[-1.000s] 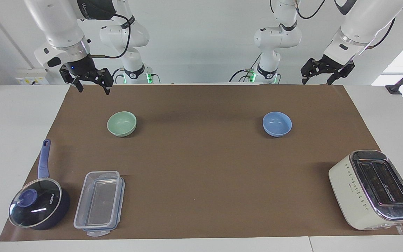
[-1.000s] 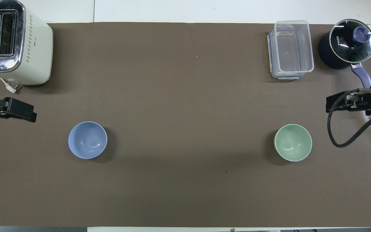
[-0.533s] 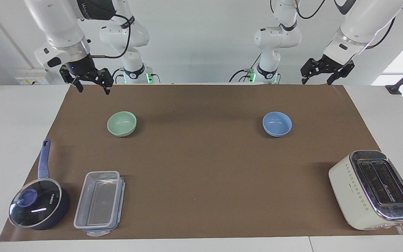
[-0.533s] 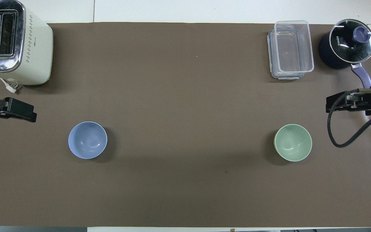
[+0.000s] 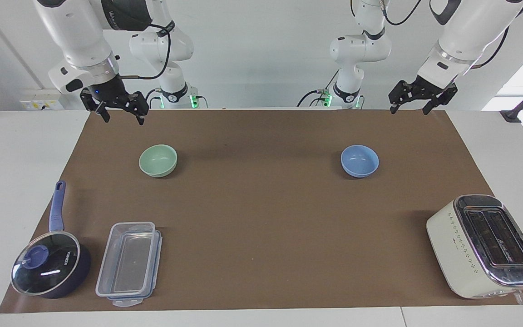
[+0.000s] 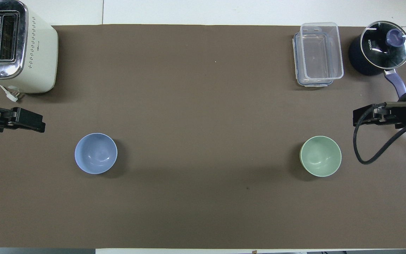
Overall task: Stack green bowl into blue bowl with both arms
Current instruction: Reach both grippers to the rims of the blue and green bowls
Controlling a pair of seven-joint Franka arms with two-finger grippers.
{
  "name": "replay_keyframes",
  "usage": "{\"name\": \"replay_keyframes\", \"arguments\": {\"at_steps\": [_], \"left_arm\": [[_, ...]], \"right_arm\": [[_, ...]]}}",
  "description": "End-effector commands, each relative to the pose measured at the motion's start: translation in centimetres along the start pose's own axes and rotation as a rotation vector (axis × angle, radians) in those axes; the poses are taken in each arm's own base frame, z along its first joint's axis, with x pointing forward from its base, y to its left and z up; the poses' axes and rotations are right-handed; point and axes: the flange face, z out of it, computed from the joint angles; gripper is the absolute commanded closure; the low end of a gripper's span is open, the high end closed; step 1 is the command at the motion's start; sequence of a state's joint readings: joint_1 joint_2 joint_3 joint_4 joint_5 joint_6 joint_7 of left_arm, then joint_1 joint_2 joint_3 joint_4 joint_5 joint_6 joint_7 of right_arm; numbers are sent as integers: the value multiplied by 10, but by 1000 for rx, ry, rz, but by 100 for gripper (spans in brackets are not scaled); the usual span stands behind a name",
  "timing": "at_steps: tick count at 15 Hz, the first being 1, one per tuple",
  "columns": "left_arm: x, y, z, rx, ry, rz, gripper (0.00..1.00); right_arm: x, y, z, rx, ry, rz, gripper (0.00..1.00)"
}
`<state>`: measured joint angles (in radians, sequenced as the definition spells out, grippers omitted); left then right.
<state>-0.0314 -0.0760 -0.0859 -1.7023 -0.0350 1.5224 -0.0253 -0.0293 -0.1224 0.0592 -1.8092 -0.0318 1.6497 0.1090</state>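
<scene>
Counted across the facing view: one saucepan, one clear container, two bowls, one toaster, two arms with one gripper each, all on or over a single brown mat (image 5: 261, 236).

At the right arm's end, the dark blue lidded saucepan (image 5: 51, 270) sits at about eight o'clock from the mat's centre, hard by the mat's edge, with its handle pointing toward the robots. Just beside it lies the empty clear container (image 5: 129, 263), close to the mat's edge farthest from the robots.

The right gripper (image 5: 123, 119) hangs in the air over the mat's strip at that same end, fingers spread and grasping nothing. The green bowl (image 5: 158, 160) stands upright on the mat at about ten o'clock from the centre, apart from the gripper and nearer to the robots than the container.

A wide bare stretch of mat separates it from the blue bowl (image 5: 359, 161), which stands upright at about two o'clock, level with the green one.

The left gripper (image 5: 408, 110) hangs over the mat's strip at the left arm's end, fingers likewise spread and empty, clear of the blue bowl. The cream toaster (image 5: 484, 245) sits at about four o'clock near the mat's corner.

The centre and the band along the robots' edge lie open.
</scene>
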Motion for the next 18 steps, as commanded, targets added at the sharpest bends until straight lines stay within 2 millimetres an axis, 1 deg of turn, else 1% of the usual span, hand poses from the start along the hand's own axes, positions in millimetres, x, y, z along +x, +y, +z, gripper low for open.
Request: {"name": "replay_keyframes", "arguments": {"at_steps": [1, 2, 4, 6, 8, 10, 11, 12, 13, 14, 15, 16, 17, 18], "left_arm": [[1, -18, 83, 7, 9, -4, 0], [3, -22, 117, 7, 13, 11, 0], [5, -28, 179, 7, 5, 60, 0], [-4, -32, 222, 7, 16, 59, 0], [-6, -27, 243, 7, 13, 59, 0], [-9, -28, 249, 7, -1, 68, 0], [-12, -27, 255, 7, -7, 72, 1], [-16, -28, 261, 7, -18, 72, 2], [-17, -30, 263, 6, -10, 68, 5], [-18, -29, 264, 8, -10, 69, 11], [-18, -29, 265, 8, -12, 66, 23], [-18, -29, 265, 8, -12, 65, 45], [-18, -28, 265, 8, -12, 66, 65], [-19, -28, 265, 8, -13, 68, 86]], "right_arm": [[-31, 14, 36, 1, 34, -29, 0], [-39, 15, 47, 7, 34, -30, 0], [-59, 16, 78, 14, 42, -55, 0], [-69, 25, 104, 13, 39, -61, 0], [-74, 26, 126, 12, 40, -85, 0], [-77, 32, 145, 13, 31, -75, 0], [-78, 32, 158, 13, 32, -74, 0], [-80, 33, 171, 14, 32, -83, 0], [-81, 38, 184, 15, 23, -94, 0], [-79, 44, 196, 17, 9, -95, 0], [-76, 49, 206, 19, -1, -92, 0], [-75, 54, 214, 21, -5, -94, 0], [-73, 53, 222, 22, -5, -102, 0], [-72, 53, 235, 23, -7, -104, 0]]}}
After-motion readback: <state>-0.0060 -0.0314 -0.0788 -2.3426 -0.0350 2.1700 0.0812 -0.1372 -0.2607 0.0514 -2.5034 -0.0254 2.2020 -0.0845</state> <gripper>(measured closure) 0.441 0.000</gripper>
